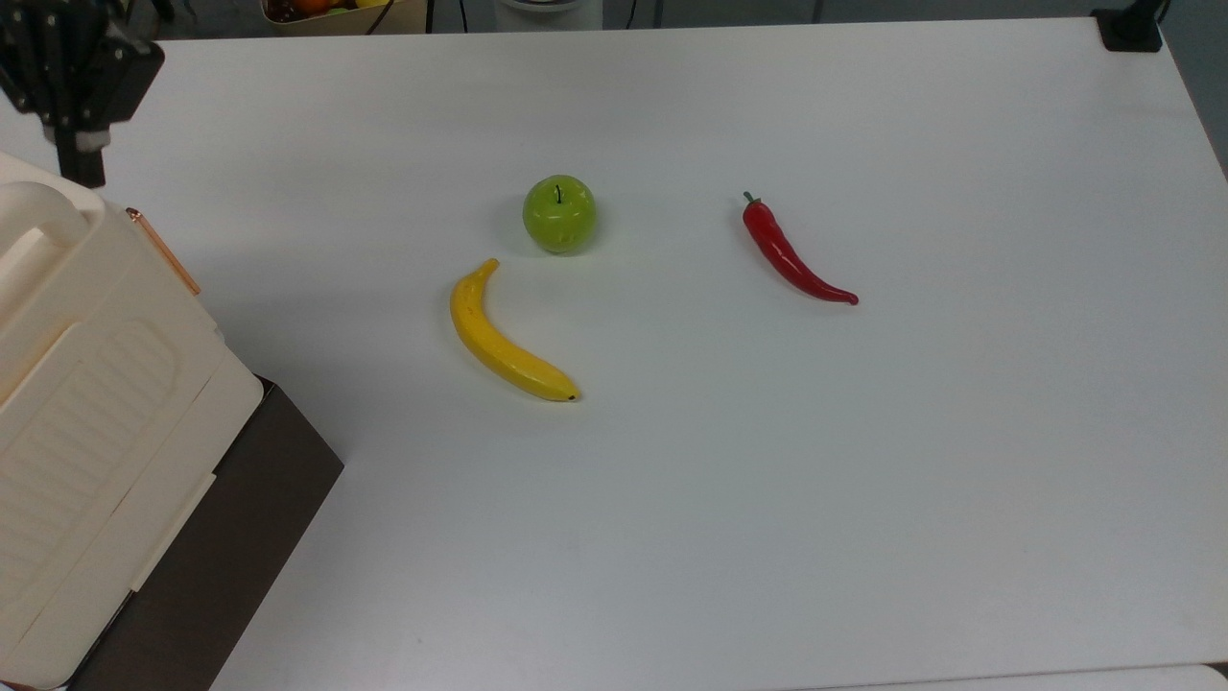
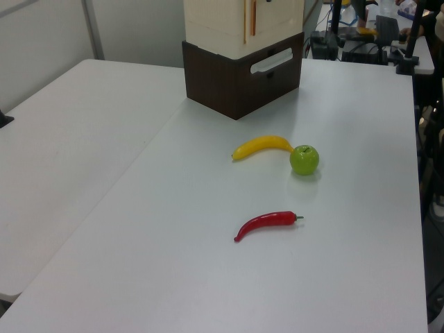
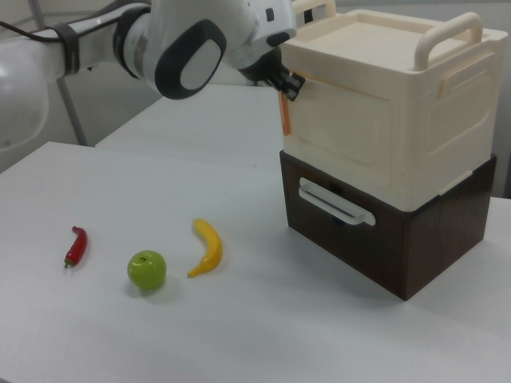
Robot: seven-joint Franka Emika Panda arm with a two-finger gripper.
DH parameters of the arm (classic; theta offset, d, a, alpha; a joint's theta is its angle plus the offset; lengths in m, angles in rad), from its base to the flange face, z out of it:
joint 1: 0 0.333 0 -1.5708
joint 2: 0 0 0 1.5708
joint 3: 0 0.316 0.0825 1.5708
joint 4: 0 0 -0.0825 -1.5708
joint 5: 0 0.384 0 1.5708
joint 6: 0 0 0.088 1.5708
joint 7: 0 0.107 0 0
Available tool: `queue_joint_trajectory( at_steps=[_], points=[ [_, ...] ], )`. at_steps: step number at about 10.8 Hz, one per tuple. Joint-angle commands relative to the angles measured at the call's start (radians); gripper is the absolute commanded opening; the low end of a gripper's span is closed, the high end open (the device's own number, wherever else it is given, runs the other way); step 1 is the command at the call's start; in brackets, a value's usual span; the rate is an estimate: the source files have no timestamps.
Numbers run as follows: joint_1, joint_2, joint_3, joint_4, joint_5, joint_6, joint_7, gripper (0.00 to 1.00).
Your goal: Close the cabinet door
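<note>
At the counter's corner, the cabinet door (image 2: 274,17) looks nearly flush on the cabinet (image 3: 383,120), so with your gripper (image 1: 82,171) fingers pinched together on nothing beside its orange-strip edge, I'd nudge gently, no ramming.

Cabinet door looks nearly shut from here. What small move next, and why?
Probably push the door slightly further shut. The cabinet door lies not quite flush with the front, its copper strip against the corner and a thin sliver of interior showing in the left view, so a little further pushing seems necessary.
</note>
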Motion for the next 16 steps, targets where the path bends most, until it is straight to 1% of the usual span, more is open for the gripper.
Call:
queue_joint_trajectory(
  at_steps=[1, 3, 6, 8, 9, 10, 12, 14, 16],
  points=[
    [0.019, 0.025, -0.011, -0.001, 0.005, 0.118, 0.012, 0.00],
    [0.017, 0.026, -0.011, -0.002, 0.008, 0.150, 0.012, 0.00],
    [0.019, 0.023, -0.011, -0.013, -0.002, 0.136, 0.011, 0.00],
    [0.028, -0.006, -0.011, -0.076, -0.011, 0.113, 0.009, 0.00],
    [0.048, -0.026, -0.011, -0.085, -0.031, 0.045, 0.009, 0.00],
    [0.054, -0.044, -0.011, -0.085, -0.065, -0.056, 0.009, 0.00],
    [0.109, -0.084, -0.011, -0.085, -0.143, -0.251, 0.011, 0.00],
    [0.173, -0.121, -0.011, -0.085, -0.191, -0.415, 0.012, 0.00],
    [0.256, -0.155, -0.011, -0.084, -0.241, -0.575, 0.014, 0.00]
  ],
)
